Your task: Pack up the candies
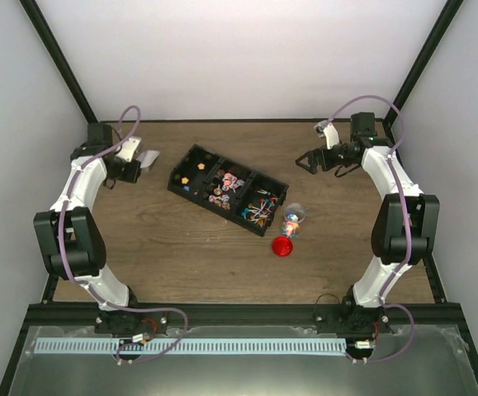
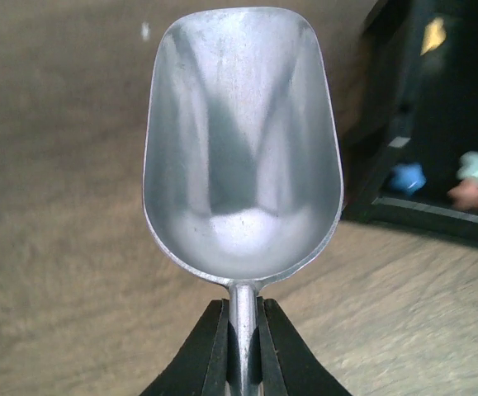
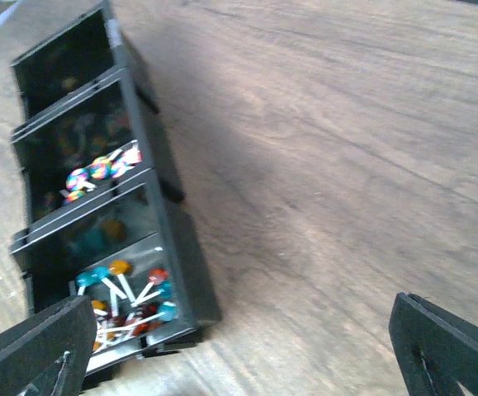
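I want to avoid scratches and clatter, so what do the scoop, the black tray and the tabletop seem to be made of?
The scoop looks like metal, probably aluminium or steel: silvery, brushed, softly reflective. The black tray is likely moulded plastic: thin even walls, slight sheen. The tabletop is wood or wood-look laminate: brown grain lines, matte.

scoop (image 2: 243, 148) stem sits between the left jaws, bowl straight ahead of them, over the desk (image 1: 181, 247). tray (image 1: 210, 205) on desk, ahead and right of left jaws, ahead and left of right jaws. candies (image 1: 224, 183) in tray compartments. jar (image 1: 293, 221) just beside tray's end; lid (image 1: 282, 247) just beside jar, on desk.
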`<state>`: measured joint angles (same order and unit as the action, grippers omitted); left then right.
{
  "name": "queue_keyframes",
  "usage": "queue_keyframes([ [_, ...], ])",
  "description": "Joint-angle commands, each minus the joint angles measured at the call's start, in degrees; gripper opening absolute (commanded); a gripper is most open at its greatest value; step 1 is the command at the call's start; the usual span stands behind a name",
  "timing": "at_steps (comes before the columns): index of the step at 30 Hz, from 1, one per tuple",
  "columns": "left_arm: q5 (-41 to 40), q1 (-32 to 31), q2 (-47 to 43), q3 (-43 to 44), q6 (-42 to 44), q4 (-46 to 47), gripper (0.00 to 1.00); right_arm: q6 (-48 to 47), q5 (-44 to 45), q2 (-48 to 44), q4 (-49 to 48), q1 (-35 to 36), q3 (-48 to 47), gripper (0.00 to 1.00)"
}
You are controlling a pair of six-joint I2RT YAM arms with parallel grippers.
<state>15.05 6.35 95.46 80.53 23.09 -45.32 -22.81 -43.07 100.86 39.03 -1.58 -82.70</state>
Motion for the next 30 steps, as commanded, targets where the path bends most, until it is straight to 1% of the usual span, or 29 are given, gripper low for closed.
queue_keyframes([
  [1, -0.1, 2.5, -0.2, -6.6, -1.4, 7.9, 0.06, 2.1, 7.6, -3.1, -6.1, -1.6, 0.1, 1.0],
  [6, -1.2, 3.5, 1.3, -12.3, -1.8, 14.2, 0.06, 2.0, 9.7, -6.9, -10.4, -2.9, 0.7, 1.0],
  [10, -1.9, 3.5, 3.5, -15.5, -2.0, 17.5, 0.07, 4.5, 7.8, -7.5, -12.2, -3.0, 0.1, 1.0],
  [14, -1.6, 3.5, 5.0, -17.4, -1.3, 19.4, 0.1, 5.5, 3.1, -3.9, -6.9, -3.0, -4.9, 1.0],
  [16, -1.8, 3.4, 6.1, -17.3, -0.6, 19.2, 0.11, 3.2, -0.2, -2.9, -4.1, -3.0, -6.5, 1.0],
  [18, -2.1, 3.5, 6.7, -17.8, 0.2, 19.2, 0.13, 1.6, -2.1, -3.6, -3.6, -2.9, -6.1, 1.0],
  [20, -2.3, 3.5, 6.9, -18.5, 0.8, 19.4, 0.17, -0.6, -3.2, -4.5, -3.4, -2.8, -5.2, 1.0],
  [25, -2.0, 3.5, 7.5, -19.2, 1.3, 19.3, 0.33, -8.6, -6.3, -5.5, 1.0, -1.9, -4.0, 1.0],
  [28, -1.2, 3.5, 7.4, -18.5, 1.6, 17.8, 0.39, -12.1, -7.2, -6.2, 3.9, -0.6, -3.5, 1.0],
  [30, 0.3, 3.5, 6.7, -17.0, 1.8, 15.9, 0.44, -14.1, -6.5, -6.4, 6.1, 1.0, -4.0, 1.0],
])
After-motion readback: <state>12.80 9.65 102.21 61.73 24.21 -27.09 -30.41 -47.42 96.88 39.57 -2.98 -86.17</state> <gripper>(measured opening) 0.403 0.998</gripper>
